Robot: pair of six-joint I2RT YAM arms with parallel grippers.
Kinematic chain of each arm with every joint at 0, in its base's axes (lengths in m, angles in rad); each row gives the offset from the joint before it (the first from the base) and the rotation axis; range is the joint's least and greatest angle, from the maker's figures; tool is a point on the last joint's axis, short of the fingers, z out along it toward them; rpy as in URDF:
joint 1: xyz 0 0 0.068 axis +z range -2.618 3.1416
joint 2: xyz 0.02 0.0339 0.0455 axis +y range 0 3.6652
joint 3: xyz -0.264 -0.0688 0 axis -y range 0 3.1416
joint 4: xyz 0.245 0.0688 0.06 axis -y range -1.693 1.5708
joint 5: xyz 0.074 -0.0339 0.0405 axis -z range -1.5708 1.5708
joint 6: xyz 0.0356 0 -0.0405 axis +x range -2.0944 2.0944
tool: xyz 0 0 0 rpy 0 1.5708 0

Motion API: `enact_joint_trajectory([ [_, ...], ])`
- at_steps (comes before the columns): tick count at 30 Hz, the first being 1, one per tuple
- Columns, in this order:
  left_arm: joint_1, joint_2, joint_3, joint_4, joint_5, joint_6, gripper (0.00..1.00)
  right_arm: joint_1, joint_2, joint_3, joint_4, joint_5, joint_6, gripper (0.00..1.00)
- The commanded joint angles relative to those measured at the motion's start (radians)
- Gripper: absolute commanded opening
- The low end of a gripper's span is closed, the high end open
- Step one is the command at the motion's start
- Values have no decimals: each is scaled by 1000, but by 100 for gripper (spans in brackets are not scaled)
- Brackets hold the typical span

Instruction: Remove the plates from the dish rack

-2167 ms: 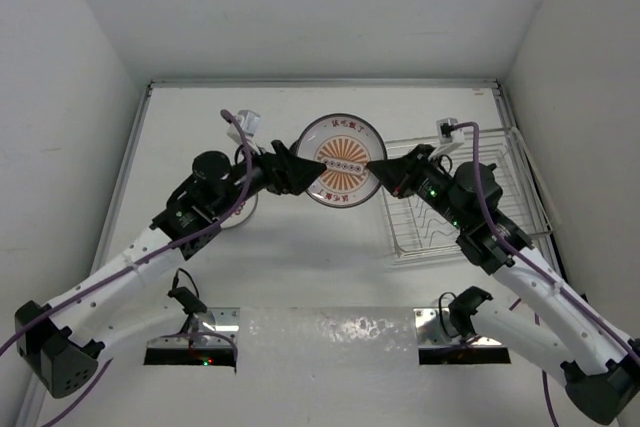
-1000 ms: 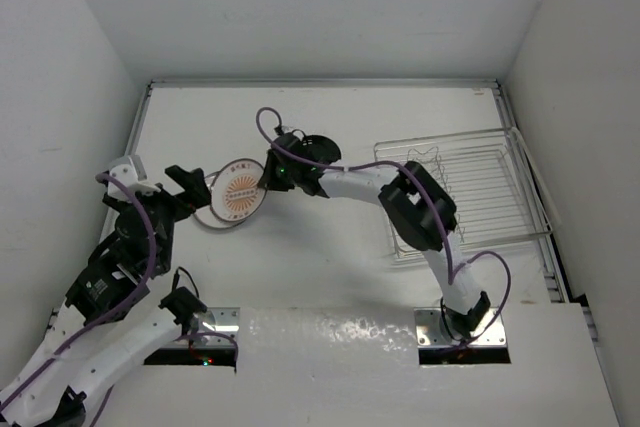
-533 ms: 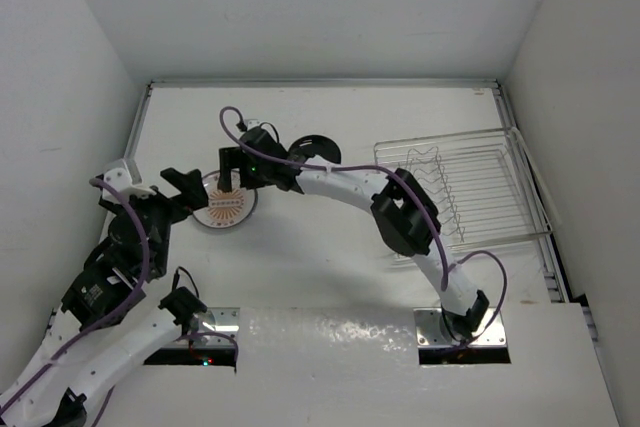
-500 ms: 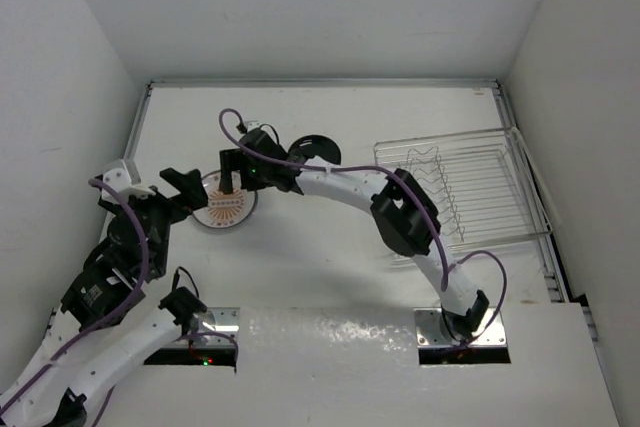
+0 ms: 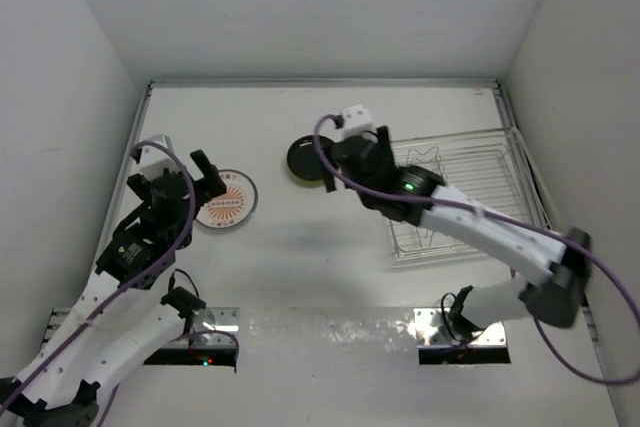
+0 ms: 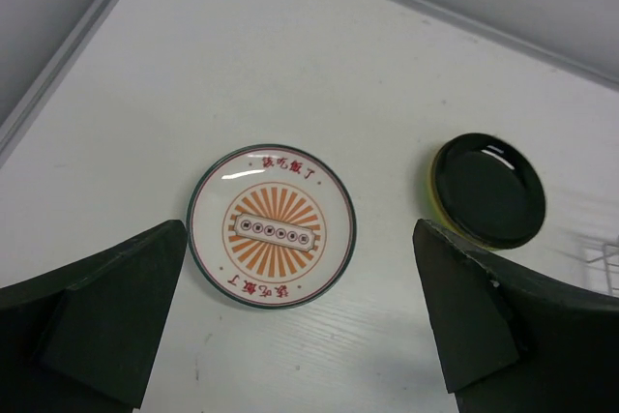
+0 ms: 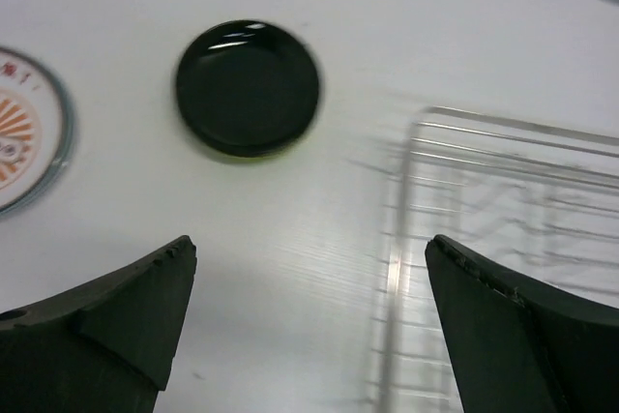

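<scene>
A white plate with an orange sunburst (image 5: pixel 225 200) (image 6: pixel 272 226) lies flat on the table at the left, free of both grippers. My left gripper (image 5: pixel 196 185) (image 6: pixel 300 229) hovers open well above its near side. To its right a dark plate (image 5: pixel 308 158) (image 6: pixel 488 191) (image 7: pixel 248 87) rests on a lime green one, of which only the rim shows. My right gripper (image 5: pixel 338 173) (image 7: pixel 309 244) stands open over bare table between the dark plate and the dish rack (image 5: pixel 465 192) (image 7: pixel 503 200). No plate shows in the rack.
The white table (image 5: pixel 300 247) is walled on the left, the back and the right. The rack sits against the right wall. The sunburst plate's edge (image 7: pixel 19 132) shows at the left of the right wrist view.
My right gripper has let go of the sunburst plate, opened, and drawn back to the right toward the rack. The plate now lies flat. My left arm has drawn back to the left, then shifted slightly closer to it.
</scene>
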Motion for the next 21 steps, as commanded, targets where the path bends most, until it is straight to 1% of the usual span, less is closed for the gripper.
enact_joint_trajectory([
  [1, 121, 38, 20, 56, 153, 10, 100, 0, -212, -114, -139, 246, -108, 99],
  [2, 150, 57, 18, 73, 185, 16, 100, 3, -262, -131, -185, 255, -111, 99],
  [3, 208, 64, 17, 77, 240, 25, 100, 3, -308, -159, -216, 274, -111, 99],
  [4, 232, 69, 14, 85, 259, 32, 100, 1, -392, -170, -277, 280, -102, 99],
  [6, 263, 64, 15, 88, 269, 39, 100, 1, -469, -178, -349, 315, -85, 99],
  [7, 264, 48, 15, 85, 266, 38, 100, 1, -545, -175, -426, 356, -55, 99],
  [9, 264, 25, 12, 76, 256, 36, 100, 3, -624, -170, -500, 375, -29, 99],
  [10, 264, -3, 10, 62, 252, 35, 100, 3, -703, -165, -558, 389, -10, 99],
  [14, 264, -80, -9, 36, 224, 49, 100, 1, -860, -167, -640, 392, -24, 99],
  [18, 264, -179, -31, 54, 227, 52, 100, 1, -913, -153, -753, 420, 0, 99],
  [21, 264, -215, -57, 80, 232, 49, 100, 1, -942, -167, -798, 453, 28, 99],
])
